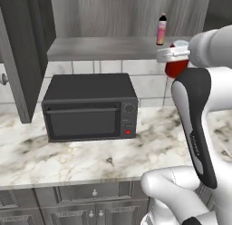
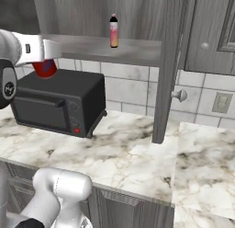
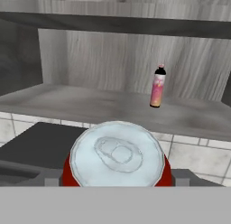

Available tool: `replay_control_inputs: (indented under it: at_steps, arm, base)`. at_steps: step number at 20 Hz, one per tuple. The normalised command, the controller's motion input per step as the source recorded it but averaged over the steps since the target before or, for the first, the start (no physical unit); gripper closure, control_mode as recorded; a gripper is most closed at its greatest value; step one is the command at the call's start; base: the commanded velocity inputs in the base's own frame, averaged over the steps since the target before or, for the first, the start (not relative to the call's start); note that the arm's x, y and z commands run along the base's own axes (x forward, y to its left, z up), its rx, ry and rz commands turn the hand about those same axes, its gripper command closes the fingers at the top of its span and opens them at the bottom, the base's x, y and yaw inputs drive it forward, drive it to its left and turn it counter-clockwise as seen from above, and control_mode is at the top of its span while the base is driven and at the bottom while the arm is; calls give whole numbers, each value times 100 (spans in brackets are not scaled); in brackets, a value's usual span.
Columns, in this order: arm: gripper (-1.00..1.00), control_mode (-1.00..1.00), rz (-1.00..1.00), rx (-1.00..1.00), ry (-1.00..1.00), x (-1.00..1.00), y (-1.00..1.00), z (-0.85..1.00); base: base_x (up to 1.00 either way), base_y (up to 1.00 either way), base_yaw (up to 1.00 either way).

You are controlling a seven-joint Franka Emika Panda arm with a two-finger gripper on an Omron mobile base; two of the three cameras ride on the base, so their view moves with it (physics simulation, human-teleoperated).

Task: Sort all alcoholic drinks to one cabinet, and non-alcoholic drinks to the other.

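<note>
One soda can [image 3: 117, 157] sits clamped in the tool [image 1: 174, 54], its silver top facing the hand camera and its red sides pressed between the dark fingers. It hangs in the air in front of the black microwave [image 1: 90, 106] on the bench [image 1: 113, 156], just below and in front of the open cabinet's shelf floor [image 1: 104, 47]. The pink bottle [image 1: 161, 29] already stands upright near the shelf's front edge, towards its right end.

The can is likely light, stiff but thin-walled, and smooth, so it could slip or dent; a hold across the middle of its round body, as now, seems the right place.

The hand view shows the can's pull-tab top and the shelf straight ahead. The right base view adds the open door [image 2: 167, 66] with its round knob, and a second, closed cabinet [image 2: 209, 34] beyond it. The left base view shows the can's red underside under the wrist.
</note>
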Motion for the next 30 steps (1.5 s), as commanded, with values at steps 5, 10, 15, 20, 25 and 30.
replay_control_inputs:
  at_steps: [5,10,15,20,25,30]
  arm:
    - [100,-100,0,0,-1,25,3,0]
    - [100,-100,0,0,0,28,5,0]
    - [100,-100,0,0,0,31,7,2]
    - [100,-100,0,0,-1,34,5,0]
    - [100,-100,0,0,-1,39,2,0]
    - [100,-100,0,0,-1,40,0,0]
  base:
    - [0,0,0]
    - [0,0,0]
    - [0,0,0]
    - [0,0,0]
    - [0,0,0]
    - [0,0,0]
